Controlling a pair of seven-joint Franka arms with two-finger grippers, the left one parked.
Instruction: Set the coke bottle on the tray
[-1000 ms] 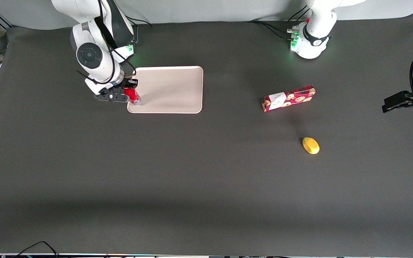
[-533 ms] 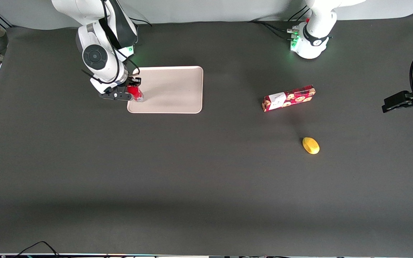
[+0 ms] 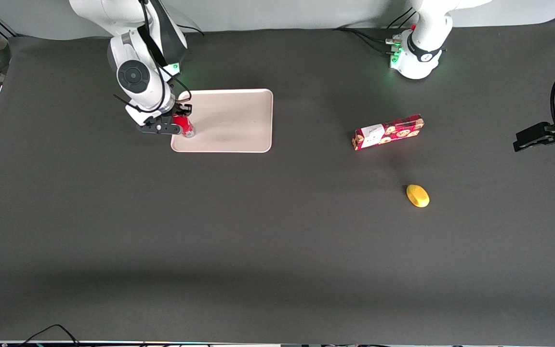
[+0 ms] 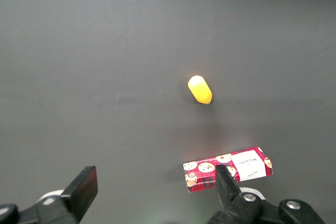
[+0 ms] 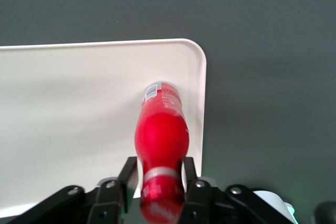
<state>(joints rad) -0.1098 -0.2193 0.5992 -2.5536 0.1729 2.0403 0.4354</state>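
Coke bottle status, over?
Gripper shut on coke bottle, over tray corner nearest working arm. Bottle not released. Snack box, yellow object well clear.

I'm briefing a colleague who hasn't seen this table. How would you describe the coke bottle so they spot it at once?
Find the large beige-pink tray at the working arm's end of the dark table. At the tray's corner nearest that arm, the gripper is shut on the coke bottle over the tray. It is small, slim and red with a silvery base, unlike the flat red snack box toward the parked arm's end.
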